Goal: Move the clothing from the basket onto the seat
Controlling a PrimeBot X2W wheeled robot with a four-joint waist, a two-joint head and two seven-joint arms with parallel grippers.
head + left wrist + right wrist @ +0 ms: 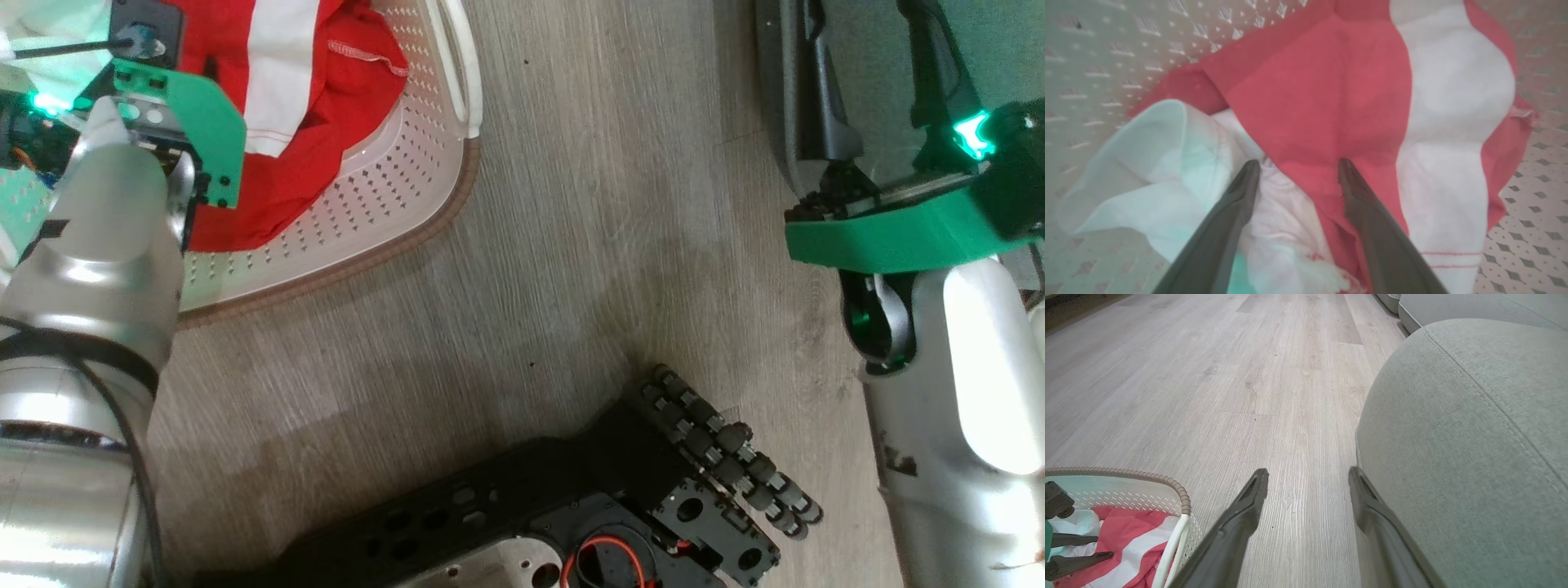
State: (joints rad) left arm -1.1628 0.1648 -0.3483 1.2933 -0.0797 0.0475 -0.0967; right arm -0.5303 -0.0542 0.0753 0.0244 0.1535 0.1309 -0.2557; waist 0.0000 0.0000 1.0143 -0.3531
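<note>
Clothing in basket, left tool seemingly touching

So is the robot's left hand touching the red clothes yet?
Cannot tell. In the left wrist view the left gripper's open jaws overlap the clothing, but no gap or contact shows plainly.

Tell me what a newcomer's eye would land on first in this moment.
The bright red and white clothing stands out most. It lies bundled in the cream perforated basket on the wood floor, with the left gripper open and pointed at it. Next comes the big grey-green seat, beside which the right gripper hangs open and empty.
</note>
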